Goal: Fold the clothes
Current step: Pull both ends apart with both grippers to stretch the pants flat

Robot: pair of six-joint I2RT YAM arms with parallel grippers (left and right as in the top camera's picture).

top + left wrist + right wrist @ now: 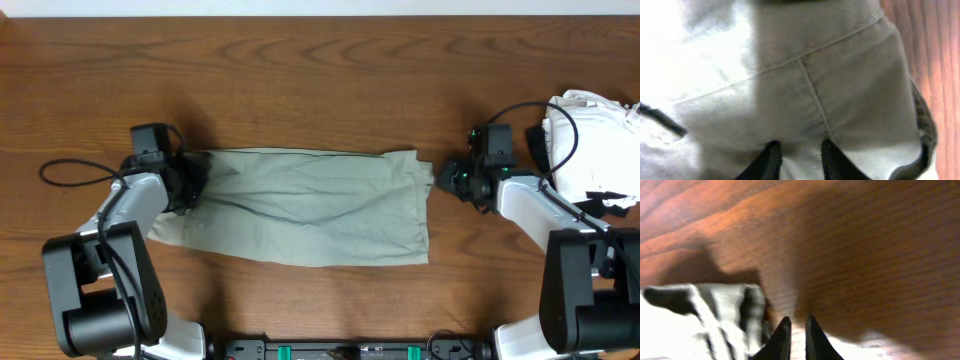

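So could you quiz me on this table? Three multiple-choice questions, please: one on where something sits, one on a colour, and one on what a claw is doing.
1. Where is the white heap of cloth?
A. At the far right of the table
B. In the middle
C. At the front left corner

2. What colour is the garment laid flat in the middle?
A. Red
B. Black
C. Grey-green khaki

3. What is the right claw doing?
A. Clamping the garment
B. Nearly shut over bare wood, holding nothing
C. Gaping wide open

Answers:
1 A: the overhead view shows the white heap at the right edge, beside the right arm.
2 C: the flat cloth is a pale grey-green against the brown wood.
3 B: the right wrist view shows its two fingers close together with only wood beneath them.
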